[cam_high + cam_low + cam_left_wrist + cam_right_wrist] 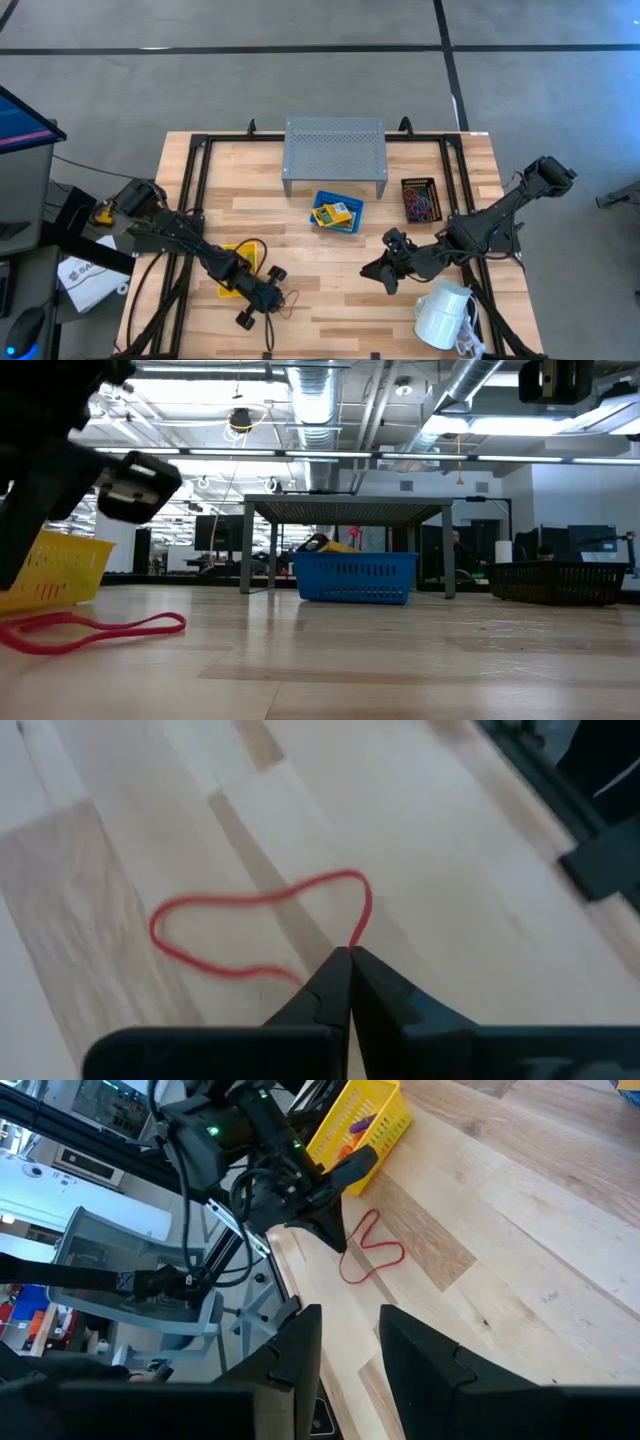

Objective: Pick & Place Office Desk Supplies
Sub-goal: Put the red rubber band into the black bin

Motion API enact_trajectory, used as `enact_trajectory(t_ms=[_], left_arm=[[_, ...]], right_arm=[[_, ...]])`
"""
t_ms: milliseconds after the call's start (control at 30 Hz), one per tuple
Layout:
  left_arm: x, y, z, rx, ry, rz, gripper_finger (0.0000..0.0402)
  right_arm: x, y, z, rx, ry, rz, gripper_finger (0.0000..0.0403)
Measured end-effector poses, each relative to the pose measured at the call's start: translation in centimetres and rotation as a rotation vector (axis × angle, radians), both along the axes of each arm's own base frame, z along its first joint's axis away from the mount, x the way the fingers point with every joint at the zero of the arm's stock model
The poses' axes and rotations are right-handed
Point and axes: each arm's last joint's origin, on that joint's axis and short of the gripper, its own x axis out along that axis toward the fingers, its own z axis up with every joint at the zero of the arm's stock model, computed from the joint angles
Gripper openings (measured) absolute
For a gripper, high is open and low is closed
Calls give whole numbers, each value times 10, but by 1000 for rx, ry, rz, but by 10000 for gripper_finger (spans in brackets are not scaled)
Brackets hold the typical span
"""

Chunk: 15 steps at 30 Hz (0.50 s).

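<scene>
Left gripper (pixel 350 958) pinching red loop (pixel 255 925)

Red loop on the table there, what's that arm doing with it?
The left tool has shut on the red rubber band, which lies on the wooden table beside the yellow bin. The right tool hangs open over mid-table, holding nothing. The blue bin has yellow packets; the black mesh bin has coloured bands.

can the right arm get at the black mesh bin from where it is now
Probably yes. The black mesh bin sits open-topped just behind the right end effector, with bare table between them. The white mug lies on its other side.
</scene>
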Motion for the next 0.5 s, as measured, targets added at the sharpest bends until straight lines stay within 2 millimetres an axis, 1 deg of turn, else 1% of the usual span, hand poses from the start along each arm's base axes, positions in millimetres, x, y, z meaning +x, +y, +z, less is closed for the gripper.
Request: enact_trajectory(t_ms=[133,267,400,500], left_arm=[[6,-5,9,-26,-24,10,0],[13,-9,19,-71,-37,57,0],[20,-12,29,-109,-57,109,0],[20,-11,43,-133,-93,152,0]], right_arm=[[1,0,1,8,-14,0,102],[4,3,10,6,-101,23,102],[7,4,19,-49,-204,41,102],[7,4,20,-93,-227,45,102]])
